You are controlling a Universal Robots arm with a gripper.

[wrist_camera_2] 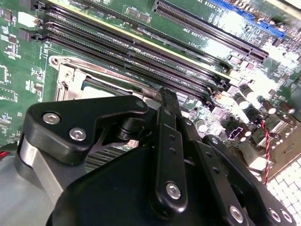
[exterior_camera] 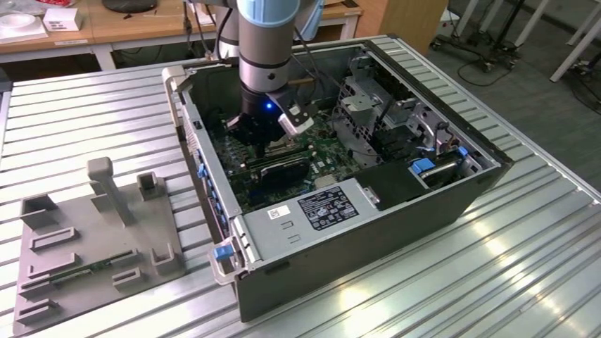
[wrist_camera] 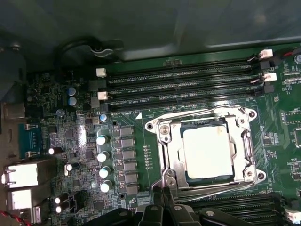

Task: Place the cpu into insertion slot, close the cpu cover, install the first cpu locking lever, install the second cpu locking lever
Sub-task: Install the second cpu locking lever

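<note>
**CPU's in, cover's down, gripper parked right at the socket edge**

So here's where it stands. The cpu (wrist_camera: pixel 207 153) is sitting flat in the insertion slot (wrist_camera: pixel 165 155), silver top showing through the window of the cpu cover (wrist_camera: pixel 237 155), which looks folded down over it. In the first wrist view the whole socket sits just beyond the gripper (wrist_camera: pixel 170 213), basically straight ahead of the fingertips, very close. The thin wire levers run along the socket's edges; I can't tell for sure whether either one is hooked under its tab yet.

Fingers look pinched together, with nothing between them that I can make out. In the second wrist view the black fingers (wrist_camera_2: pixel 168 106) come to a single narrow tip right at the socket's rim, next to the memory slots (wrist_camera_2: pixel 141 56).

Room is tight. Long memory slots flank the socket on two sides, and a row of capacitors (wrist_camera: pixel 103 155) stands on a third. From the exterior view the arm drops straight down into the open computer case (exterior_camera: pixel 281 274), whose walls box it in.
</note>
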